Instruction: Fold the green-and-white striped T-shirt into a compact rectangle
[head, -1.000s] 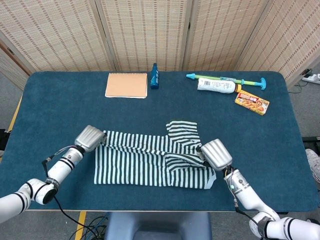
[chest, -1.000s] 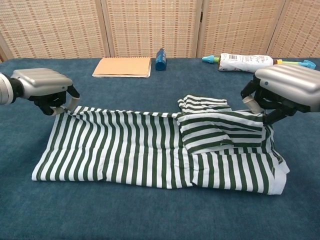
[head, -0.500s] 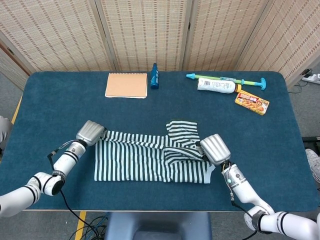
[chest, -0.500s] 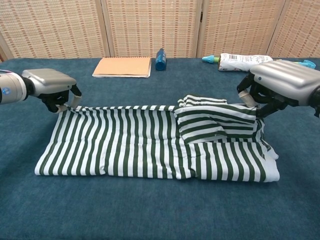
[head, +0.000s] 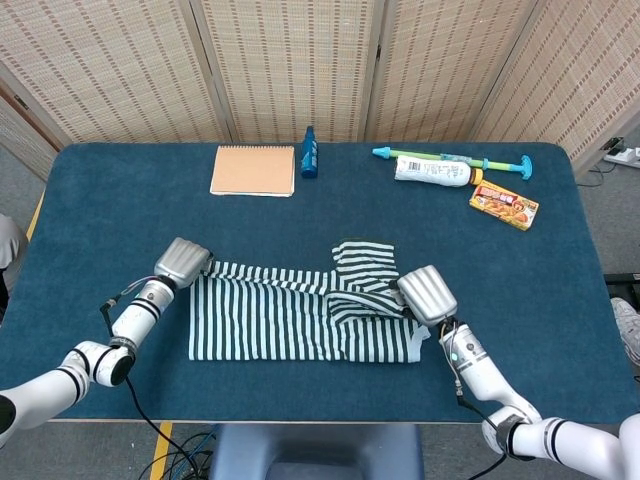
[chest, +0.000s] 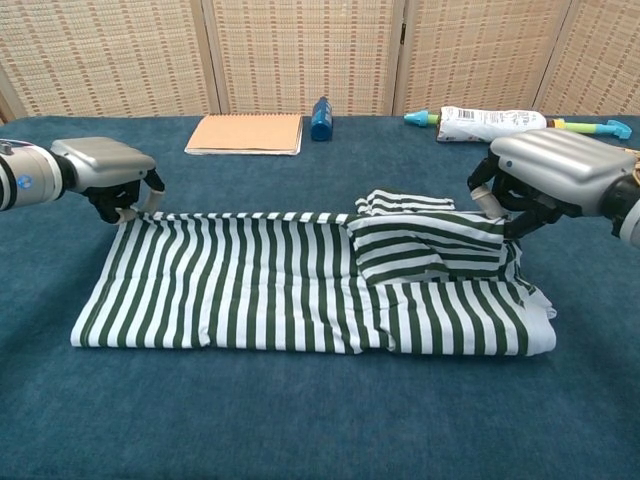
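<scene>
The striped T-shirt lies as a long band near the table's front edge, 1 sleeve doubled over toward its right end. The left hand pinches the far left corner; the right hand grips the far right edge beside the sleeve. To do this fold well, I judge both hands should keep the far edge taut and level, carry it evenly, and lay it down flat at the far side
</scene>
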